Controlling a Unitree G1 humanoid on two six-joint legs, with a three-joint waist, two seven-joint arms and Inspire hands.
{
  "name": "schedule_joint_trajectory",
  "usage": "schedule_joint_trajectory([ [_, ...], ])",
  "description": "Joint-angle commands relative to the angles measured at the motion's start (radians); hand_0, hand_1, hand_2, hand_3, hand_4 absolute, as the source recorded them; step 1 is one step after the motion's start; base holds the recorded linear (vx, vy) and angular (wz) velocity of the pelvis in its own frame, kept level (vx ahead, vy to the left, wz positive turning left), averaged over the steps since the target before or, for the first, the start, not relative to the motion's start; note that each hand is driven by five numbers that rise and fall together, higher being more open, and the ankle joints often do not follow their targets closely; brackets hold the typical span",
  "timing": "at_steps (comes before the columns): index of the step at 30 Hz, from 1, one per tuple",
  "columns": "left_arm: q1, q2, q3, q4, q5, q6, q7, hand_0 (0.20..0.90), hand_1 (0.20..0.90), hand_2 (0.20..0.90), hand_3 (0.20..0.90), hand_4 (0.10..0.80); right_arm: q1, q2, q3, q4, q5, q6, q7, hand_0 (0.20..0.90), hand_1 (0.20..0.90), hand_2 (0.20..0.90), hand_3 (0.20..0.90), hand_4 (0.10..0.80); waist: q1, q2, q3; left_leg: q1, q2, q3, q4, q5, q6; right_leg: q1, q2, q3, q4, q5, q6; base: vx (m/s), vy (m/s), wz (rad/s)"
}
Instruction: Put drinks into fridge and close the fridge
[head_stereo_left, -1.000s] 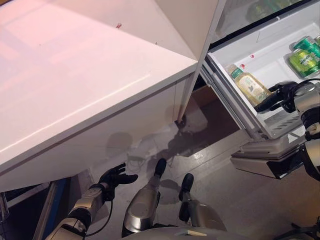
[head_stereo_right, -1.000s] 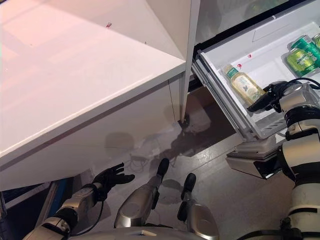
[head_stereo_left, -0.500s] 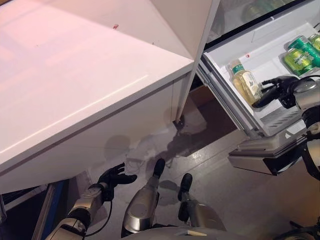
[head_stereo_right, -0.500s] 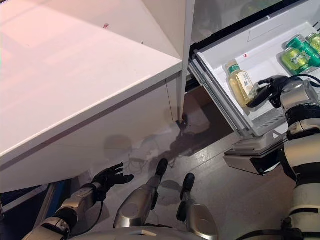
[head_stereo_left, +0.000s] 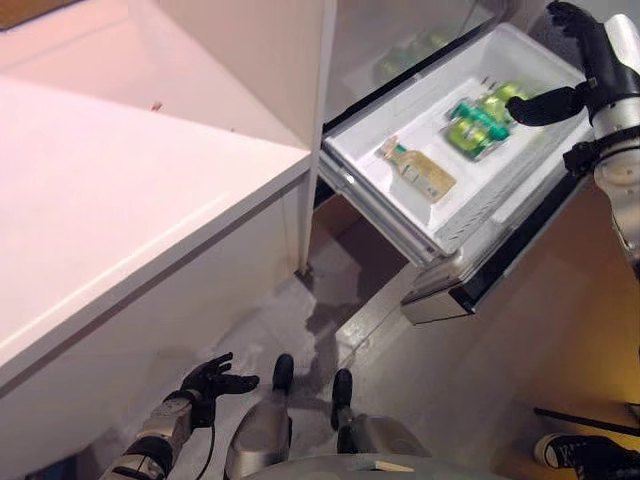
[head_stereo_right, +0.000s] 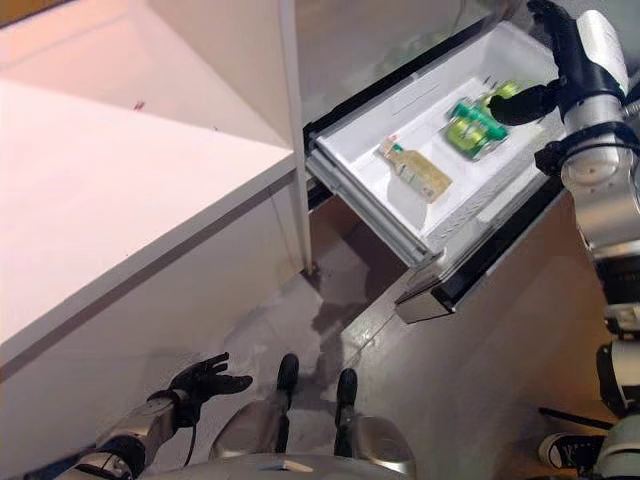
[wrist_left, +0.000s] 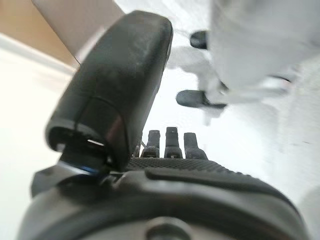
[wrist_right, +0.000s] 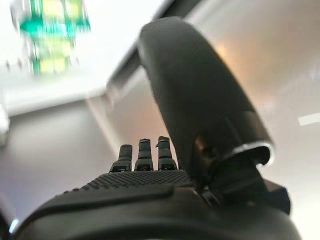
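Observation:
The fridge drawer stands open, and its white bin (head_stereo_left: 372, 140) holds drinks lying flat. A pale yellow bottle (head_stereo_left: 420, 170) with a green cap lies in the middle of the bin. Several green cans (head_stereo_left: 478, 122) lie together toward the bin's far end and show again in the right wrist view as green cans (wrist_right: 50, 30). My right hand (head_stereo_left: 583, 55) is raised at the drawer's far end with straight fingers, its thumb beside the green cans, holding nothing. My left hand (head_stereo_left: 210, 378) hangs low over the floor, fingers spread and empty.
A large white cabinet (head_stereo_left: 120, 220) fills the left side, its corner close to the fridge opening. The open drawer's front juts out over the grey floor. A person's shoe (head_stereo_left: 580, 452) shows at the lower right.
The camera has shifted, so the whole scene sits differently. My right hand has left the yellow bottle and risen to the drawer's far end by the green cans. The left hand stays low.

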Motion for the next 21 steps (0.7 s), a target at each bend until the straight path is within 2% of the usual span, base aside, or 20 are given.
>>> schedule_joint_trajectory([
  [1,0.051,-0.006,-0.042,0.076,0.072,-0.017,-0.013,0.9,0.9,0.9,0.9,0.8,0.03,-0.001,-0.109,-0.042,0.151,-0.158,-0.216,0.9,0.9,0.9,0.9,0.8,-0.007,0.016,-0.167,0.036,-0.014,0.008,0.044,-0.148,0.013,-0.038,-0.033,0.071,0.1,-0.037,0.062,0.033,0.013,-0.11],
  [7,0.049,-0.02,-0.076,0.107,0.105,-0.006,-0.016,0.9,0.9,0.9,0.9,0.8,0.133,0.174,-0.241,-0.002,0.406,-0.301,-0.298,0.9,0.9,0.9,0.9,0.8,-0.007,0.032,-0.166,0.054,-0.024,0.009,0.078,-0.173,0.02,-0.017,-0.05,0.073,0.102,-0.033,0.067,0.034,-0.02,-0.1],
  [9,0.056,-0.024,-0.083,0.117,0.1,-0.011,-0.015,0.9,0.9,0.9,0.9,0.8,0.167,0.223,-0.265,0.031,0.455,-0.351,-0.308,0.9,0.9,0.9,0.9,0.8,-0.006,0.038,-0.158,0.053,-0.027,0.01,0.112,-0.19,0.022,-0.012,-0.056,0.069,0.116,-0.041,0.065,0.075,-0.058,-0.04],
  [12,0.07,-0.037,-0.09,0.123,0.094,-0.019,-0.005,0.9,0.9,0.9,0.9,0.8,0.195,0.278,-0.288,0.064,0.491,-0.381,-0.333,0.9,0.9,0.9,0.9,0.8,0.002,0.043,-0.134,0.046,-0.034,0.002,0.183,-0.224,0.027,-0.005,-0.061,0.06,0.153,-0.065,0.057,0.104,-0.068,0.0],
  [16,0.057,-0.044,-0.113,0.094,0.073,-0.027,0.013,0.9,0.9,0.9,0.9,0.8,0.18,0.312,-0.297,0.132,0.563,-0.429,-0.375,0.9,0.9,0.9,0.9,0.8,0.022,0.051,-0.058,-0.043,-0.057,-0.019,0.333,-0.265,0.037,-0.054,-0.072,0.043,0.244,-0.089,0.045,-0.094,-0.065,0.11],
  [17,0.039,-0.044,-0.122,0.082,0.057,-0.036,0.019,0.9,0.9,0.9,0.9,0.8,0.155,0.321,-0.294,0.17,0.579,-0.465,-0.378,0.9,0.9,0.9,0.9,0.8,0.028,0.055,-0.016,-0.082,-0.064,-0.023,0.371,-0.273,0.041,-0.083,-0.074,0.037,0.273,-0.095,0.041,-0.196,-0.037,0.17],
  [21,-0.015,-0.044,-0.138,0.05,0.018,-0.039,0.045,0.9,0.9,0.9,0.9,0.8,0.074,0.333,-0.266,0.231,0.636,-0.492,-0.385,0.9,0.9,0.9,0.9,0.8,0.037,0.071,0.069,-0.192,-0.076,-0.039,0.456,-0.28,0.051,-0.18,-0.071,0.033,0.351,-0.105,0.029,-0.281,-0.027,0.11],
])
